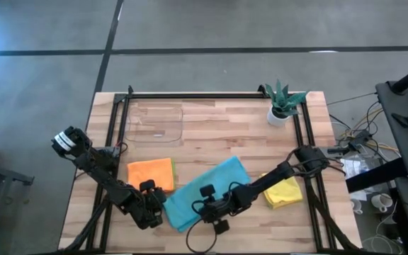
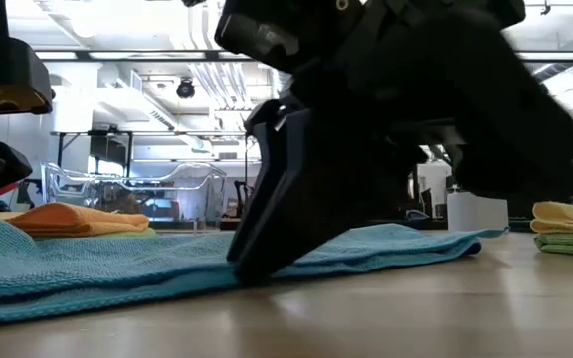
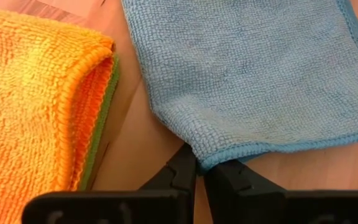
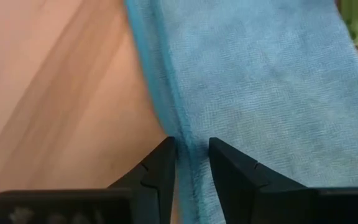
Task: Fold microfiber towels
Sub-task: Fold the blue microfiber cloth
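The teal towel (image 1: 207,188) is spread slantwise near the tabletop's front edge, between the folded orange towel (image 1: 150,172) and the yellow towel (image 1: 285,193). Its front-left corner is pinched in the closed left gripper (image 3: 200,169). Its front hem is straddled by the right gripper (image 4: 192,160), jaws slightly apart.

Wooden table (image 1: 218,138) carrying plenty: teal towel (image 1: 207,190) spread in front, orange towel (image 1: 150,172) on a green one, yellow towel (image 1: 285,191) likewise stacked, clear tray (image 1: 154,122), potted plant (image 1: 282,105).
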